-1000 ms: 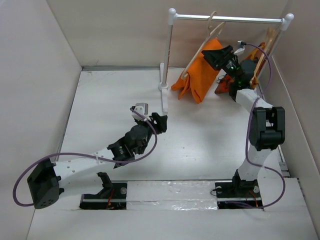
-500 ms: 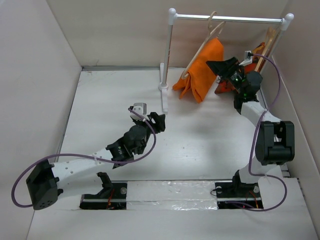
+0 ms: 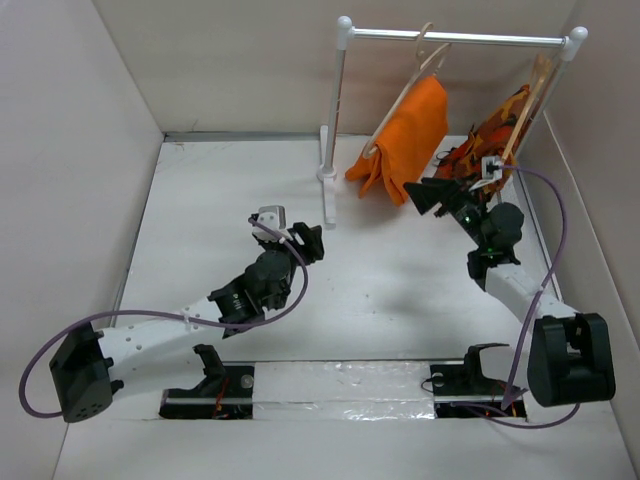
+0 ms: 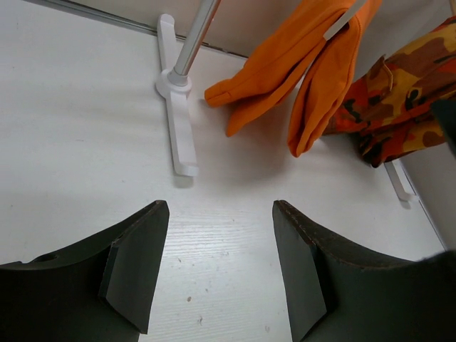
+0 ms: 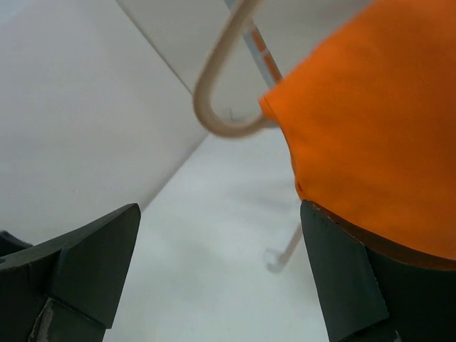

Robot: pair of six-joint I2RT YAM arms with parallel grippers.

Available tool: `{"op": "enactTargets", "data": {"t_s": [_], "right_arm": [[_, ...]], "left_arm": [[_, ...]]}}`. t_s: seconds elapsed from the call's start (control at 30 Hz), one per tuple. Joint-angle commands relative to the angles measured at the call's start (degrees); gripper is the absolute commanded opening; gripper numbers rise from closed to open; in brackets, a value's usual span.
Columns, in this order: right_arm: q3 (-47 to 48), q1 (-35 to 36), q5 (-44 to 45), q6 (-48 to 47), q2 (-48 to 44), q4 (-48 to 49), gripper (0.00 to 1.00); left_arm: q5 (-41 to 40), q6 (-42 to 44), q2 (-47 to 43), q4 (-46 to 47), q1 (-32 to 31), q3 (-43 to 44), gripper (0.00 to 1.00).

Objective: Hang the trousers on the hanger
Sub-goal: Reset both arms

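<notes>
The bright orange trousers (image 3: 410, 140) hang folded over the pale wooden hanger (image 3: 425, 62), which hooks on the rail (image 3: 460, 38). They also show in the left wrist view (image 4: 306, 64) and the right wrist view (image 5: 377, 128), where the hanger's rounded arm end (image 5: 214, 107) sticks out beside the cloth. My right gripper (image 3: 428, 196) is open and empty, just below and right of the trousers, apart from them. My left gripper (image 3: 305, 240) is open and empty over the table's middle, pointing at the rack.
A camouflage-patterned garment (image 3: 490, 135) hangs on a second wooden hanger (image 3: 530, 100) at the rail's right end. The rack's white post (image 3: 335, 110) and foot (image 3: 327, 190) stand left of the trousers. Cardboard walls close in left, back and right.
My right gripper has drawn back from the trousers, down and toward the near side, with nothing in it. The trousers stay hanging. My left arm has shifted slightly.
</notes>
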Motion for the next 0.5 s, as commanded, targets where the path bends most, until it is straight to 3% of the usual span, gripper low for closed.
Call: {"op": "enactTargets", "data": {"t_s": [0.0, 0.13, 0.3, 0.47], "right_arm": [[-5.2, 0.4, 0.7, -5.4, -3.6, 3.4, 1.00], [-11.3, 2.4, -0.3, -9.4, -8.7, -1.7, 1.00], [-20.3, 3.8, 6.6, -17.0, -16.6, -15.7, 1.00], [-22.6, 3.3, 7.7, -20.9, -23.8, -24.1, 1.00]], "left_arm": [[-0.4, -0.7, -2.6, 1.6, 0.2, -2.1, 0.57], [-0.9, -2.0, -5.0, -0.3, 0.2, -4.4, 0.57], [-2.9, -3.5, -9.3, -3.4, 0.2, -6.5, 0.57], [-2.0, -5.0, -11.0, -4.8, 0.2, -9.1, 0.57]]}}
